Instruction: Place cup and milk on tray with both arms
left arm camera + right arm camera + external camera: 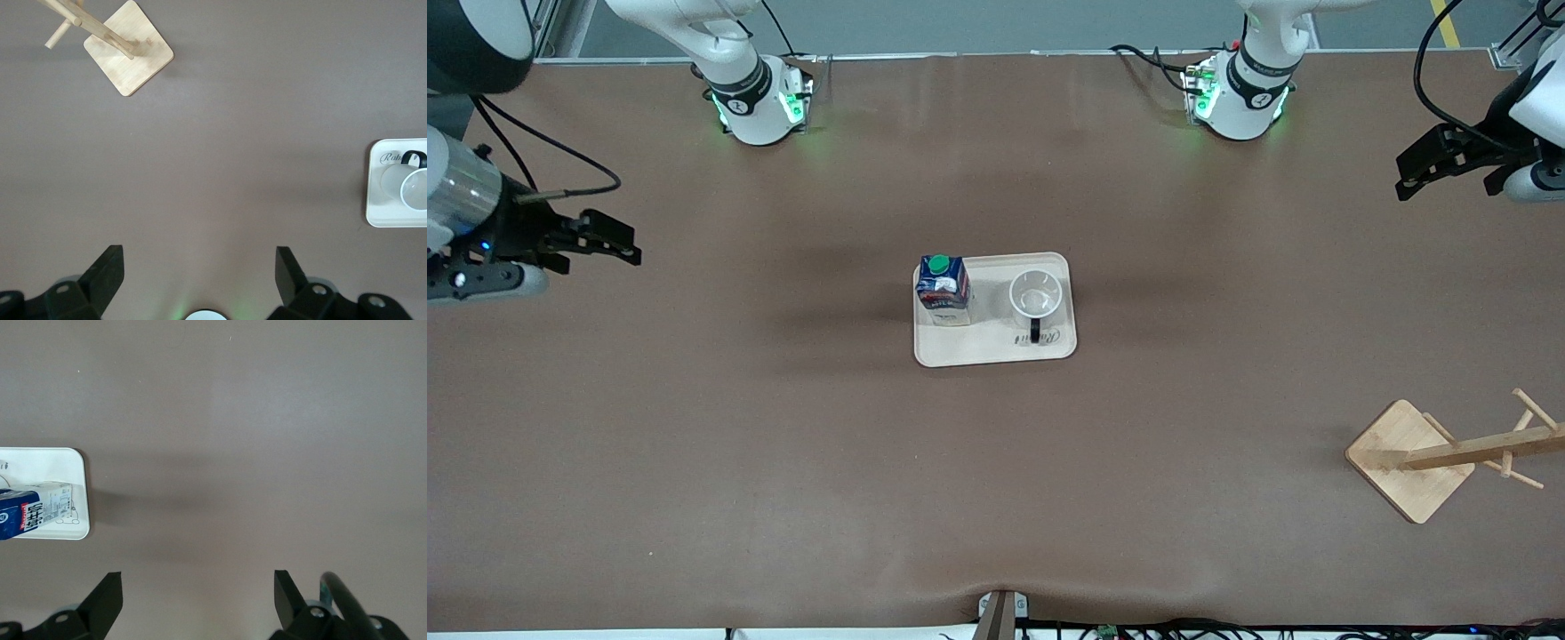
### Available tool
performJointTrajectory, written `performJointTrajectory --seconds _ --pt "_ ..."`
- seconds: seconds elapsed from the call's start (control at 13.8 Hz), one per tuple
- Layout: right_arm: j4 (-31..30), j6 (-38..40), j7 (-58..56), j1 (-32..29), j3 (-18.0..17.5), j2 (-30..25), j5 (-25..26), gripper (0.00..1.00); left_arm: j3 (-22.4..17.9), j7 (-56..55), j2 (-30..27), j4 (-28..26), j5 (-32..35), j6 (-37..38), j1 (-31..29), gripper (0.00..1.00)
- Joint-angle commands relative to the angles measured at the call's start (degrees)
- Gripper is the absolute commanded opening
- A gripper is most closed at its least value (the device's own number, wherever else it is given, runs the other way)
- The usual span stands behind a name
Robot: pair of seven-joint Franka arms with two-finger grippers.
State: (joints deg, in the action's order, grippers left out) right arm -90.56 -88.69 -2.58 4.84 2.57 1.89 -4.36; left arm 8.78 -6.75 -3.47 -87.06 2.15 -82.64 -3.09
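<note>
While both arms are held up and apart at the two ends of the scene, the brown table (783,462) is seen spread across the whole front view, its surface mostly bare. The cream tray (978,351) is set near the table's centre, flat on the brown surface, with script lettering visible on the edge nearer the front camera. At the left arm's end of the table, nearer the front camera than the tray and well apart from it, a wooden rack (1409,458) is found, its square base resting on the table and its pegged post shown slanting toward that end.

The right gripper (624,247) is held over bare table toward the right arm's end, its jaws spread wide with nothing between them, as is confirmed in the right wrist view. The left gripper (1414,173) is held over bare table toward the left arm's end, and its jaws are likewise parted and empty.

The milk (943,291) is stood upright on the tray, on the part toward the right arm's end, its green cap uppermost. The cup (1036,296) is placed upright on the same tray, beside the milk and apart from it, toward the left arm's end, with its black handle turned toward the front camera.
</note>
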Motion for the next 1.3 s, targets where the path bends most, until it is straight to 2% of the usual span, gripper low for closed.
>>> performJointTrajectory --seconds 0.0,0.51,0.65,1.23 --pt "-3.31 -0.78 -2.68 -2.28 -0.99 -3.21 0.23 1.0 0.01 0.68 0.13 1.02 -0.39 0.19 -0.25 1.0" --pt "-2.78 -1.31 -5.5 -4.05 -1.07 -2.68 0.49 1.0 -0.34 0.68 0.13 3.13 -0.39 0.37 -0.33 1.0" --pt "-2.78 -1.31 -5.68 -3.53 -1.34 -2.77 3.73 1.0 -0.34 0.77 0.13 3.21 -0.48 0.55 -0.25 1.0" --pt "-2.96 -1.05 -5.33 -3.96 -1.34 -2.6 3.57 1.0 -0.43 0.77 0.05 3.39 -0.57 0.55 -0.42 1.0"
